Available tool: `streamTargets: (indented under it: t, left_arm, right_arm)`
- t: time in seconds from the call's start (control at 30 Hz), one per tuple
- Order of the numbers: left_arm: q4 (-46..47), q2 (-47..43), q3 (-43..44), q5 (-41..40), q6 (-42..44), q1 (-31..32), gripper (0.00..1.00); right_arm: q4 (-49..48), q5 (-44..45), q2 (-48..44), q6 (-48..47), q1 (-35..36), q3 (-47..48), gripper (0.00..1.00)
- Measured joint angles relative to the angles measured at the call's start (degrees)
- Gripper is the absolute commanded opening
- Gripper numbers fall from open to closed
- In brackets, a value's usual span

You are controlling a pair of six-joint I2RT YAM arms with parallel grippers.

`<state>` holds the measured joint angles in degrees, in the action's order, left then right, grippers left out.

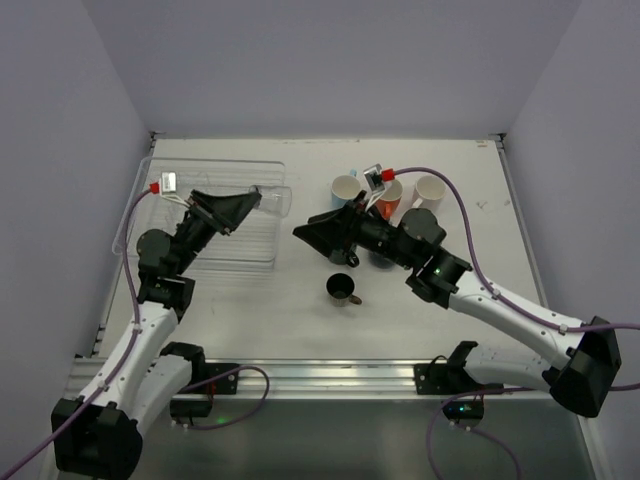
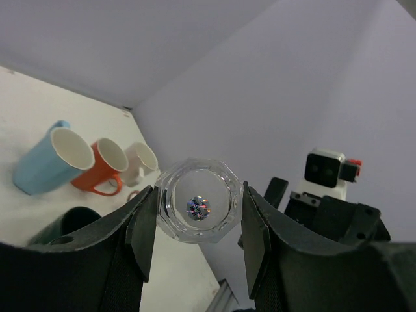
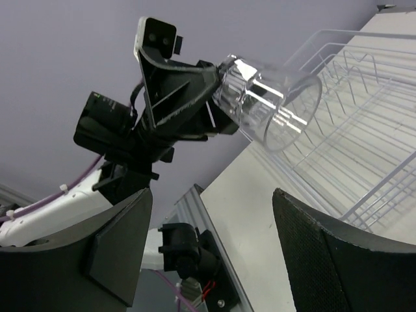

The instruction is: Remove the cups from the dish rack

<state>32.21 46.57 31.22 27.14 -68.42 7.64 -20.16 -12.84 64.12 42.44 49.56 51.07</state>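
My left gripper is shut on a clear glass cup, held on its side above the right end of the see-through dish rack. The left wrist view looks at the glass's base, with a finger pressed to each side. My right gripper stands open and empty to the right of the rack, pointing at the glass. Its wrist view shows the glass with the rack behind it. Light blue, orange and white cups stand on the table at the back. A small dark brown cup sits nearer.
A dark teal cup shows partly behind my left finger, and the right arm hides most of it from above. The cups in a row also appear in the left wrist view: light blue, orange, white. Walls enclose the table.
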Motion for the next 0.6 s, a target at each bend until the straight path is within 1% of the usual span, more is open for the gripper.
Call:
streamTargets:
  t: [0.17, 0.33, 0.6]
  left_arm:
    - [5.8, 0.9, -2.4, 1.7, -3.8, 4.6, 0.00]
    - [11.1, 2.9, -2.8, 2.5, -5.7, 8.0, 0.00]
    - [16.6, 8.1, -2.8, 3.3, -6.6, 13.2, 0.00]
  right_arm:
    - [-1.4, -0.1, 0.0, 0.3, -0.9, 0.0, 0.76]
    - [-1.7, -0.2, 0.0, 0.5, -1.2, 0.0, 0.75]
    - [-4.0, -0.6, -0.1, 1.2, -1.6, -1.6, 0.66]
